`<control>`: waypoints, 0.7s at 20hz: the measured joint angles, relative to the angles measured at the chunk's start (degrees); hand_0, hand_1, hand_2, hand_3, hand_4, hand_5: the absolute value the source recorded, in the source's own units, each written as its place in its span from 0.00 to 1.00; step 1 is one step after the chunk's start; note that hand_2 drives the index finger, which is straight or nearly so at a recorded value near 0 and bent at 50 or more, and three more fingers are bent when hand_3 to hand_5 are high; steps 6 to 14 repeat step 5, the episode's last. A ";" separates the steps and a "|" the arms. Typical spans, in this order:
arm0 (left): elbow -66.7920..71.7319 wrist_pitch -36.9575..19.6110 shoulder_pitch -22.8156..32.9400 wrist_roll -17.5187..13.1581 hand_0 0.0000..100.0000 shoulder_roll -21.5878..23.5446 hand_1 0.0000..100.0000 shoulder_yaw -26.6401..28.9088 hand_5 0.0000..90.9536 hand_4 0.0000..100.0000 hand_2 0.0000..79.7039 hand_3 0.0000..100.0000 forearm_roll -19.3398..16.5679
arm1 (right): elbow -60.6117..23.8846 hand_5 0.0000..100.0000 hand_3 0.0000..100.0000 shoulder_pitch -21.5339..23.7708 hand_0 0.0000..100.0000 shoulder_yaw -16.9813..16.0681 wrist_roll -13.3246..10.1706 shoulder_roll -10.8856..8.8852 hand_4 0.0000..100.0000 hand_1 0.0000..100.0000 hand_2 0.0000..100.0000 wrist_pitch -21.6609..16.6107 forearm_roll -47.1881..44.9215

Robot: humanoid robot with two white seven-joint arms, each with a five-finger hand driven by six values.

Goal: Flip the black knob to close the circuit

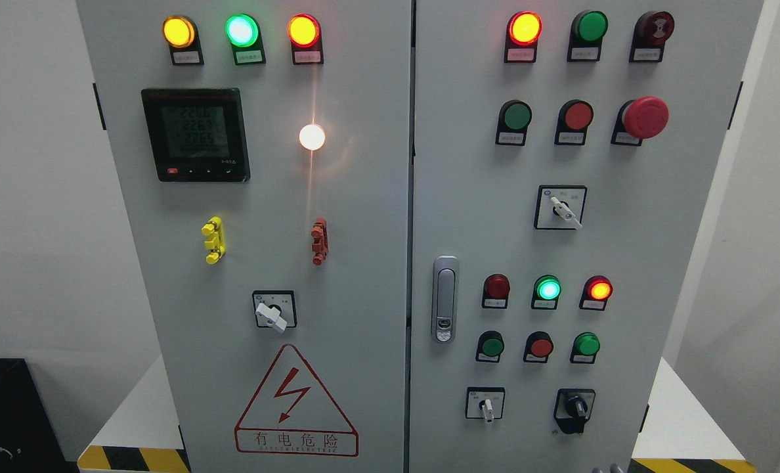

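Only a sliver of a hand (pixel 608 468) showed, a few grey fingertip shapes poking up at the very bottom edge, right of the middle; which arm it belonged to could not be told from so little, nor whether its fingers were spread or curled. Just above and slightly left of that sliver sat the black knob (pixel 574 408), at the lower right corner of the cabinet's right door (pixel 469 164), its handle standing roughly upright with the long axis vertical. So the knob lay upward and a touch leftward from the visible fingertips, near but apart, and whichever hand that was looked the nearer one for the reach. Beside the knob to the left was a white selector switch (pixel 486 406), which a careless approach might brush. Above them ran a row of three push buttons (pixel 540 346) and three indicator lamps (pixel 547 289), the middle green and the right one glowing. Farther out, the door latch (pixel 444 299) stood at the seam, and the left door carried a digital meter (pixel 195 135) and a warning triangle (pixel 295 402).
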 measured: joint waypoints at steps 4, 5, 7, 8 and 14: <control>0.00 0.00 0.00 0.00 0.12 0.00 0.56 0.00 0.00 0.00 0.00 0.00 0.00 | -0.60 0.00 0.12 1.46 0.00 0.10 0.54 -0.02 0.09 0.00 0.02 -0.53 -0.35; 0.00 0.00 0.00 0.00 0.12 0.00 0.56 0.00 0.00 0.00 0.00 0.00 0.00 | -0.70 0.00 0.12 1.68 0.00 0.12 0.62 -0.03 0.09 0.00 0.02 -0.58 -0.41; 0.00 0.00 0.00 0.00 0.12 0.00 0.56 0.00 0.00 0.00 0.00 0.00 0.00 | -0.70 0.00 0.12 1.68 0.00 0.12 0.62 -0.03 0.09 0.00 0.02 -0.58 -0.41; 0.00 0.00 0.00 0.00 0.12 0.00 0.56 0.00 0.00 0.00 0.00 0.00 0.00 | -0.70 0.00 0.12 1.68 0.00 0.12 0.62 -0.03 0.09 0.00 0.02 -0.58 -0.41; 0.00 0.00 0.00 0.00 0.12 0.00 0.56 0.00 0.00 0.00 0.00 0.00 0.00 | -0.70 0.00 0.12 1.68 0.00 0.12 0.62 -0.03 0.09 0.00 0.02 -0.58 -0.41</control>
